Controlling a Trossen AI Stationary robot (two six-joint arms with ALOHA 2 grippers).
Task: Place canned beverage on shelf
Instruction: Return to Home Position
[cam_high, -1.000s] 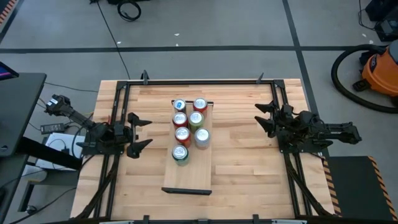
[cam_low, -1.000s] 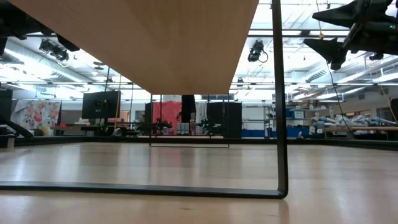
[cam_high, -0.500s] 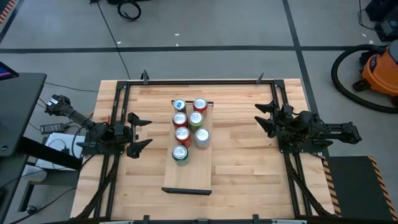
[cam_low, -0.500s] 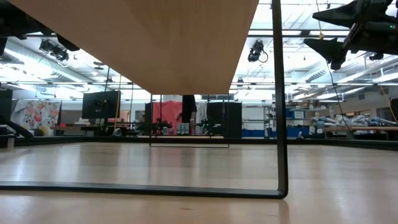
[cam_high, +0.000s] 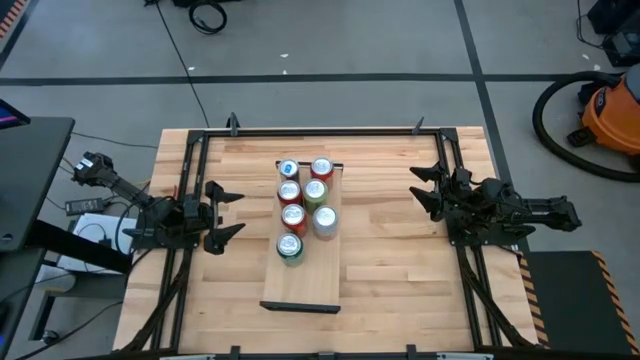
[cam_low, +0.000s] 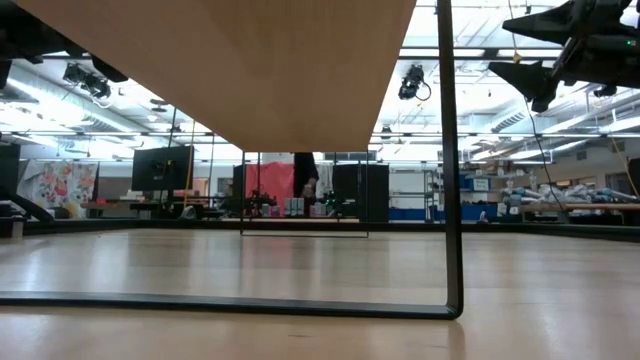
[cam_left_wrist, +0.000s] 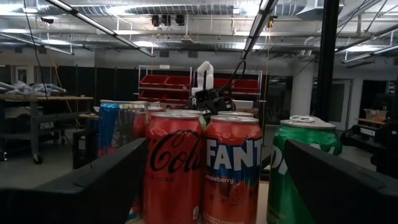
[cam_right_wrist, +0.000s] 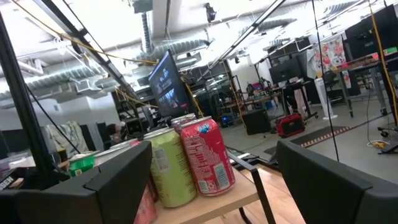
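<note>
One broad worktop of slatted light wood, edged by a black metal frame, carries the shelf, a long narrow pale plank with dark trim at its short ends. Seven cylindrical metal cans stand upright in two close rows on one half of the shelf, and its other half is bare wood. The left pincer hangs left of the shelf and the right pincer right of it, both well apart from the cans, fingers spread apart.
</note>
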